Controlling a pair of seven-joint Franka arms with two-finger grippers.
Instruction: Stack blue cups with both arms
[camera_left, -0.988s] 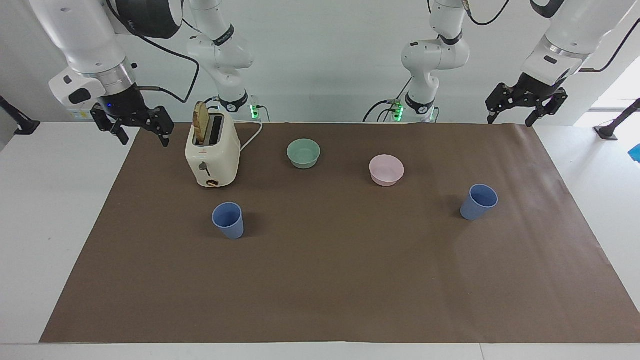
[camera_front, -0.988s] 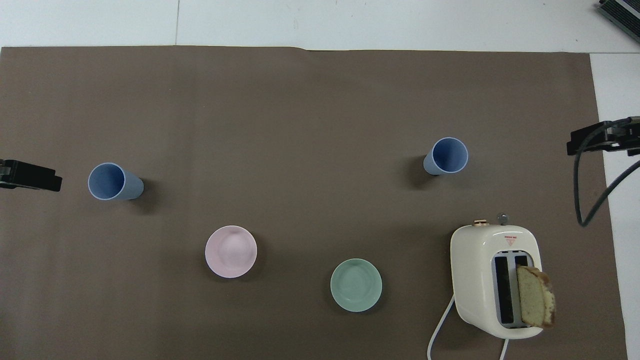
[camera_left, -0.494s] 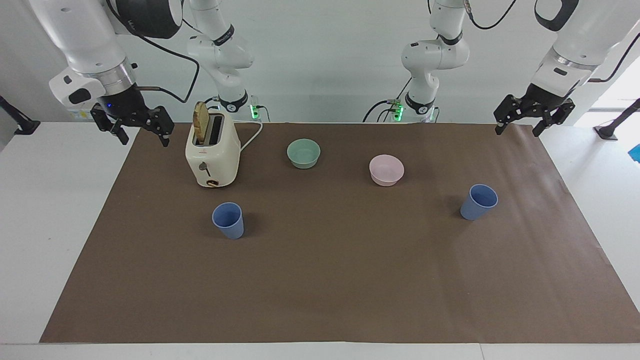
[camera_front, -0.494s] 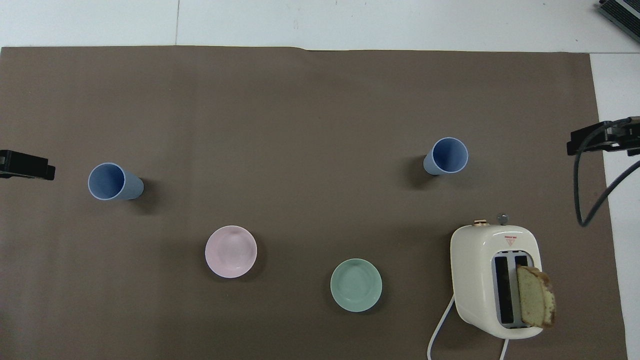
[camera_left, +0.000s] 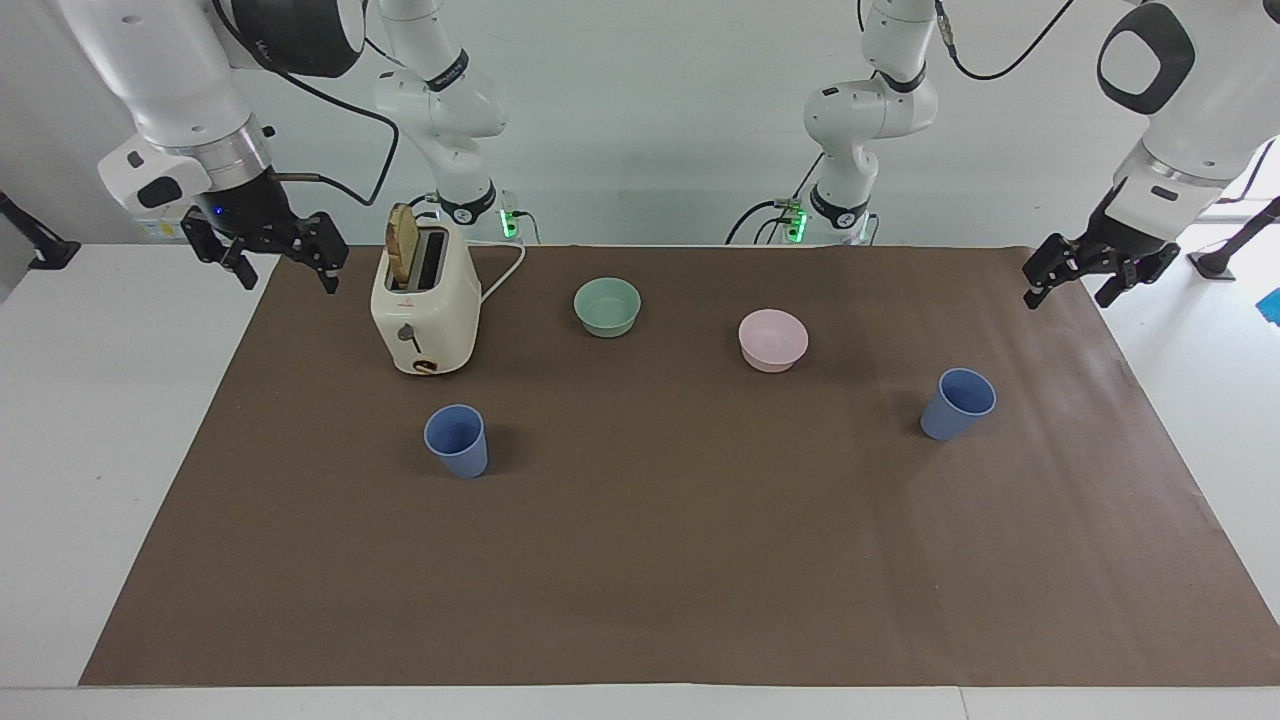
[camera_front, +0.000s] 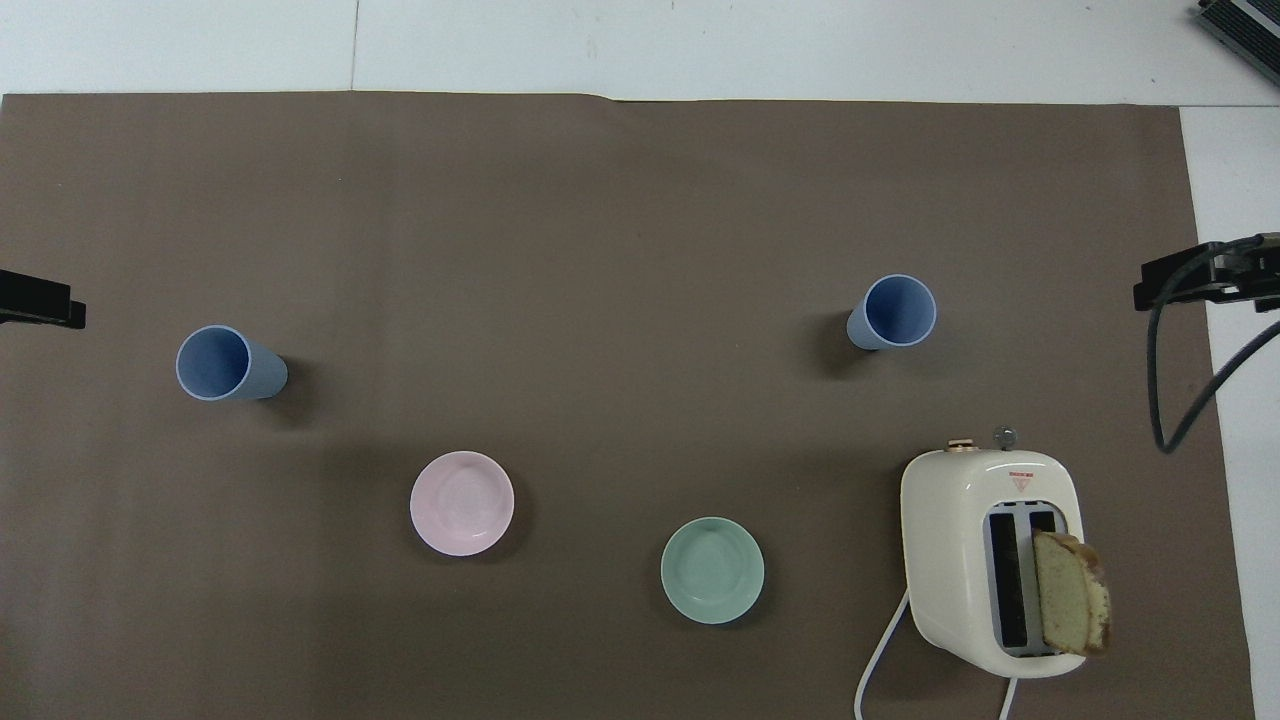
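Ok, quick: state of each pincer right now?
Left pincer: open, empty, over the mat's edge near a blue cup.
Right pincer: open, empty, beside the toaster.

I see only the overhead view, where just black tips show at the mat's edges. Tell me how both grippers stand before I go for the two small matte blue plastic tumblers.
Observer: The left gripper hangs open and empty in the air, over the edge of the brown paper mat at the left arm's end.
Operator: Now the right one.
Observer: The right gripper is also open and empty. It is raised over the mat's edge beside the cream toaster and is not touching it.
Operator: Confirm that nothing touches the tumblers.
Observer: The blue tumbler by the toaster and the blue tumbler at the left arm's end both stand upright on the mat, well clear of both grippers.
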